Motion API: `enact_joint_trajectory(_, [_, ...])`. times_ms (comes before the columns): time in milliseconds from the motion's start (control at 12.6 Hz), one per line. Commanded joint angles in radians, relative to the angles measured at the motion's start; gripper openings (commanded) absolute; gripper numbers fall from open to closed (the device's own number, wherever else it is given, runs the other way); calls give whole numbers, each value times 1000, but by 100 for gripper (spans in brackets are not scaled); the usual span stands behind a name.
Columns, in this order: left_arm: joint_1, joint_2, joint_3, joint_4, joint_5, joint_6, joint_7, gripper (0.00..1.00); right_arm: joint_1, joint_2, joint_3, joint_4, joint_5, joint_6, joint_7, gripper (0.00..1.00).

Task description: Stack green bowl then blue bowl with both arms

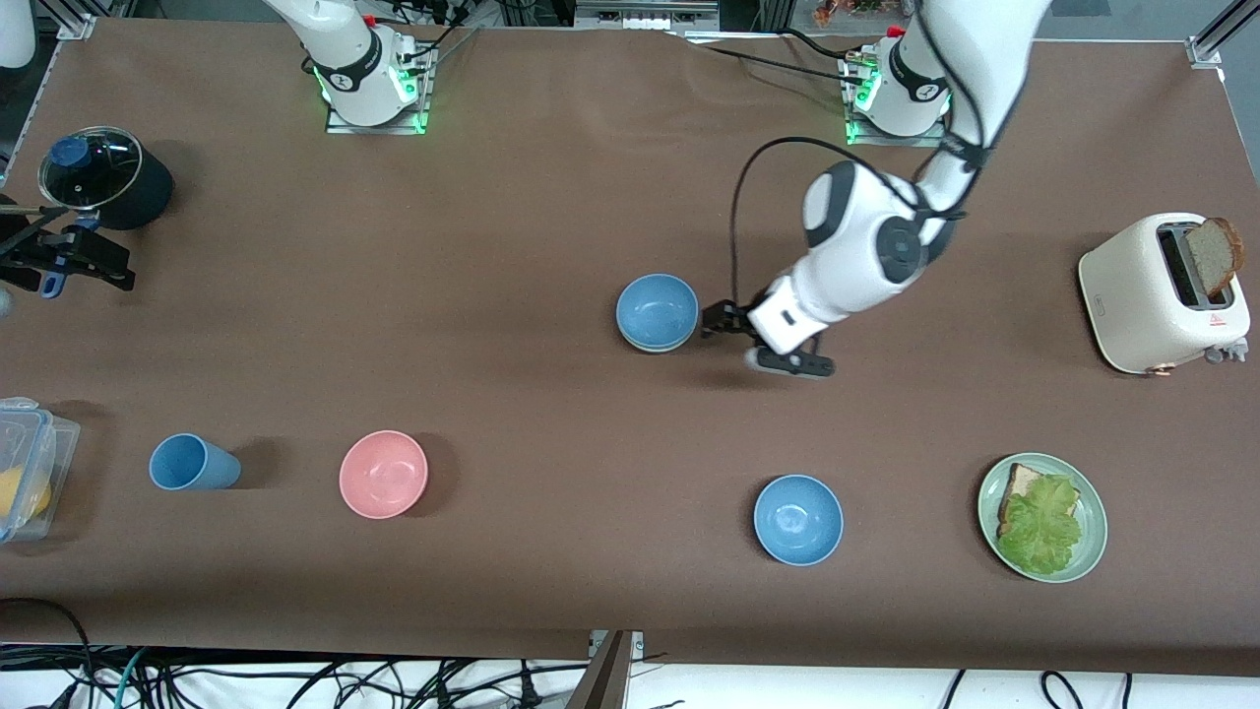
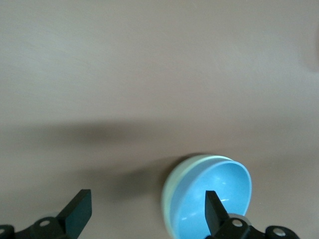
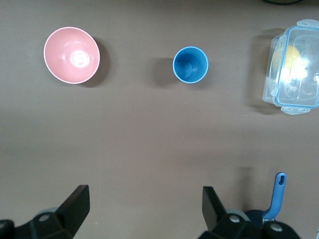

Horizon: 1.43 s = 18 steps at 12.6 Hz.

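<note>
Two nested bowls sit near the table's middle: the blue bowl (image 1: 657,310) rests inside the green bowl (image 1: 651,346), whose pale rim shows around it in the left wrist view (image 2: 175,185). The left gripper (image 1: 724,320) hovers just beside this stack, toward the left arm's end of the table, its fingers (image 2: 79,213) spread wide and holding nothing. The right gripper (image 3: 144,211), likewise wide open and empty, waits above the right arm's end of the table, over bare surface near a pink bowl (image 3: 71,55), a blue cup (image 3: 190,64) and a clear lidded container (image 3: 294,67).
</note>
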Motion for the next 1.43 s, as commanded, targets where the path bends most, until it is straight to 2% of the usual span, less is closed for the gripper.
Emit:
enact_joint_trajectory(0, [118,-165,5,-45,101,-209,34,99,-7,-9,6,-6,-6,2,-8,100])
enact_joint_trajectory(238, [203,-295,37,-13,376,-418,34,99,-7,-9,6,-6,-6,2,-9,100])
enact_joint_trajectory(396, [203,-309,114,101,461,-608,38,100,-7,-9,6,-6,-6,2,-9,100])
enact_joint_trajectory(554, [203,-309,161,200,517,-743,41,100,-7,-9,6,-6,-8,2,-9,100])
enact_joint_trajectory(712, [192,-314,198,240,531,-799,39,100,-7,-9,6,-6,-8,3,-9,100])
enact_joint_trajectory(1346, [201,-329,188,265,517,-805,27,100,-7,-9,6,-6,-6,3,-9,100])
